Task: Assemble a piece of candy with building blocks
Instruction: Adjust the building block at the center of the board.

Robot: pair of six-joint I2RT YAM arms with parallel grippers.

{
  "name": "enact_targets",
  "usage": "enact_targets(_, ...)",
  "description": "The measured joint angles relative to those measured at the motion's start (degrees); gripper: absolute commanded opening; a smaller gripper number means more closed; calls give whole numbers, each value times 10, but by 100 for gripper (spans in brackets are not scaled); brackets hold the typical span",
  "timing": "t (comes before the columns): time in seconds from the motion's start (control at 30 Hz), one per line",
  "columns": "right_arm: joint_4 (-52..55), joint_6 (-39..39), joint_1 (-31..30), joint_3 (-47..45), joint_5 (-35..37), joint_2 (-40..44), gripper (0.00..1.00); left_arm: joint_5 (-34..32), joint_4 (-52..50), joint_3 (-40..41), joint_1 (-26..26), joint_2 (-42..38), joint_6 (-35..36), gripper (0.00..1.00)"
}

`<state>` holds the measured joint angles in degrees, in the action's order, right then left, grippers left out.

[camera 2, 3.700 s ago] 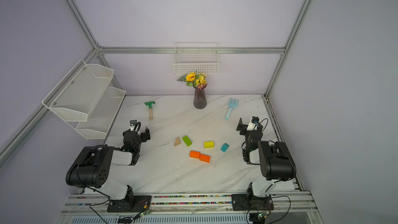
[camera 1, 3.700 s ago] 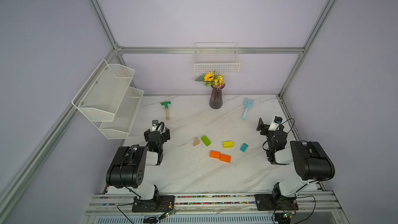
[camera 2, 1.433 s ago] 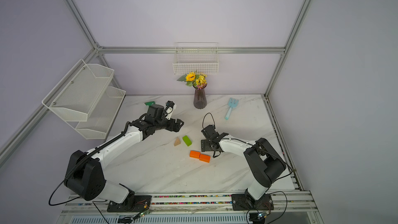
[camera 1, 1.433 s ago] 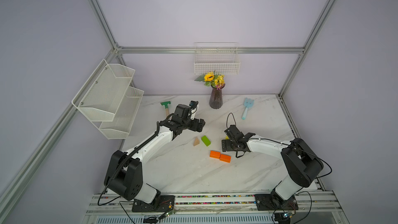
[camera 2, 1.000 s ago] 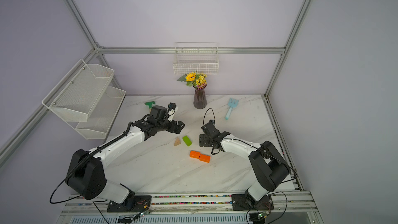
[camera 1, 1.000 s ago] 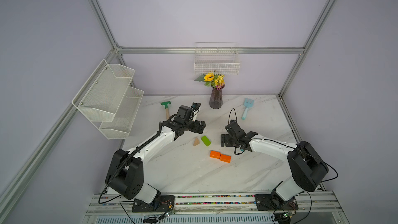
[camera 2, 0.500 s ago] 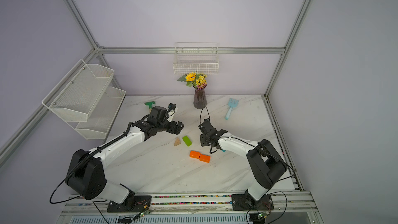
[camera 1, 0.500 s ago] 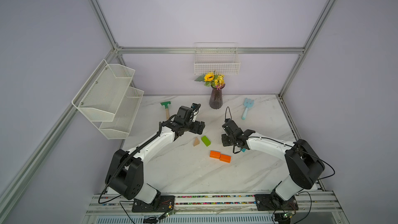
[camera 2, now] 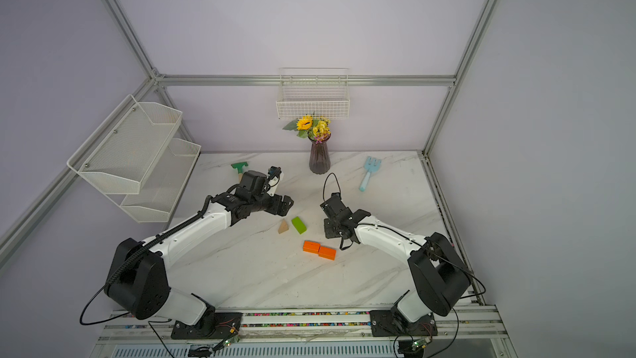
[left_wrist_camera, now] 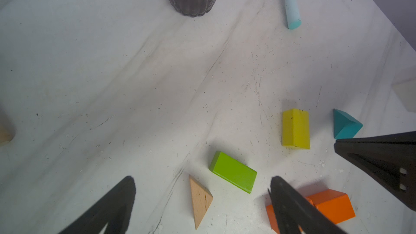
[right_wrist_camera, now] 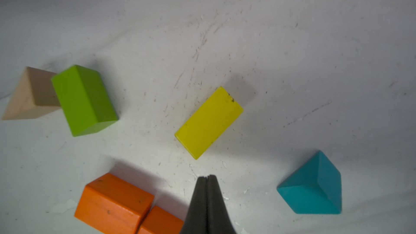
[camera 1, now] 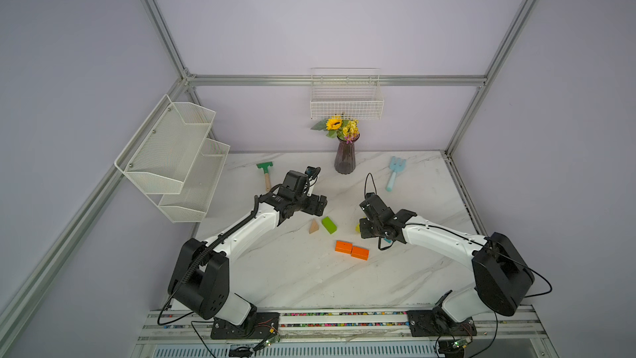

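The building blocks lie loose on the marble table, no candy shape formed. Two orange blocks [camera 1: 351, 250] touch end to end. A green block [camera 1: 329, 224] lies beside a tan triangle [camera 1: 313, 226]. My left gripper [left_wrist_camera: 202, 183] hovers open above the tan triangle [left_wrist_camera: 200, 199], just behind it in a top view [camera 1: 318, 204]. My right gripper [right_wrist_camera: 207, 177] is shut and empty, its tip just short of the yellow block [right_wrist_camera: 209, 122], between the orange pair [right_wrist_camera: 114, 201] and the teal triangle [right_wrist_camera: 313, 187]. In both top views it hides most of the yellow block [camera 1: 358, 227].
A dark vase [camera 1: 345, 160] of flowers stands at the back centre. A green-headed toy rake [camera 1: 265, 172] lies back left, a light blue toy fork [camera 1: 394, 173] back right. A white mesh shelf [camera 1: 175, 160] hangs at the left, a wire basket [camera 1: 346, 98] on the back wall.
My right gripper has gone from open to shut with nothing in it and moved a long way in and down over the yellow block. The left arm has moved a long way in and up.
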<state>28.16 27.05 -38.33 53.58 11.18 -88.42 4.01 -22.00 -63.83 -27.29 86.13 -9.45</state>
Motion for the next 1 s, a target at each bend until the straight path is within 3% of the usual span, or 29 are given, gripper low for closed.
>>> enact_targets(0.27,-1,-6,0,0,-3,-57,0,0,0,0,-2,0,0,93)
enact_targets(0.47,-30,-25,0,64,4,-137,0,-7,-1,0,-2,0,-5,93)
enact_targets(0.67,-28,-34,0,107,12,-142,0,-16,-2,21,-2,-8,-6,93)
enact_targets(0.7,-25,-36,0,111,10,-133,5,-17,-3,24,-2,-9,-7,93)
enact_targets(0.73,-22,-38,0,112,4,-116,20,-18,-3,28,-2,-10,-8,93)
enact_targets(0.83,-12,-49,0,102,-26,-34,50,-21,-4,32,-2,-13,-10,93)
enact_targets(0.9,-11,-61,0,89,-56,36,59,-24,-4,32,-2,-13,-11,93)
enact_targets(1.0,-4,-77,0,70,-102,129,62,-27,-5,32,-2,-14,-11,94)
